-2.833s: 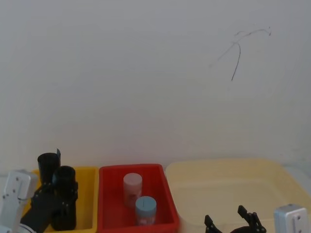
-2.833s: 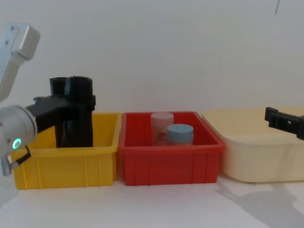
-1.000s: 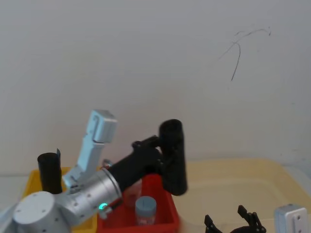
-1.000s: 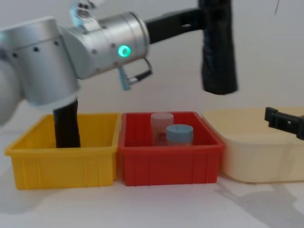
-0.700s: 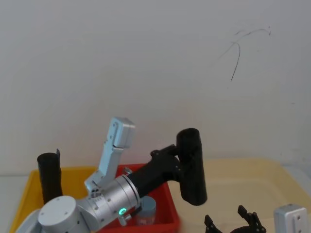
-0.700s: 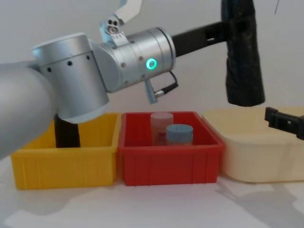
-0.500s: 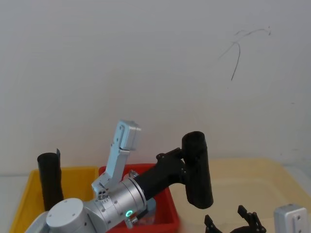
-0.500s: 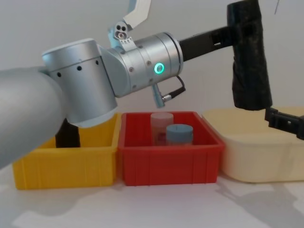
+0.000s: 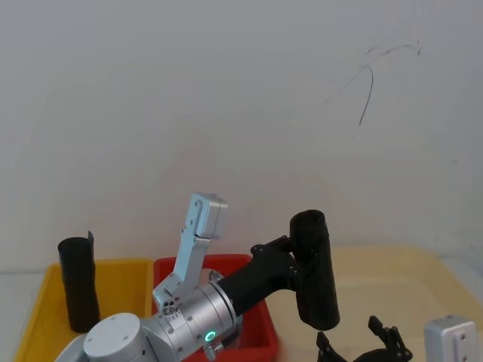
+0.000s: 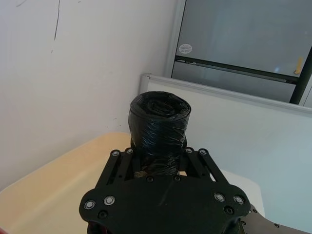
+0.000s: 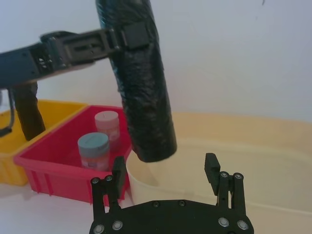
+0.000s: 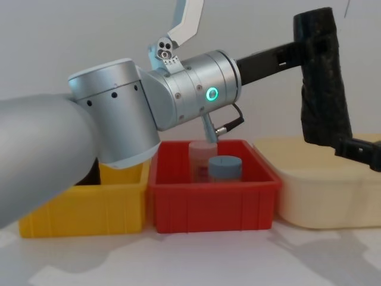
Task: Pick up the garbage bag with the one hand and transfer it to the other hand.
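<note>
Now gripping the garbage bag [image 9: 315,273] with the left claw [image 9: 296,261], above the cream tub [image 12: 309,190]. Holding the right claw [image 11: 165,168] wide open just under it, at 5 o'clock.

garbage bag [image 9: 313,268] above tub [image 9: 400,279], right gripper [image 9: 347,335] nearer and lower

The garbage bag [image 12: 324,89] is glossy black, the bin [image 12: 83,214] yellow, the crate [image 12: 214,208] red
</note>
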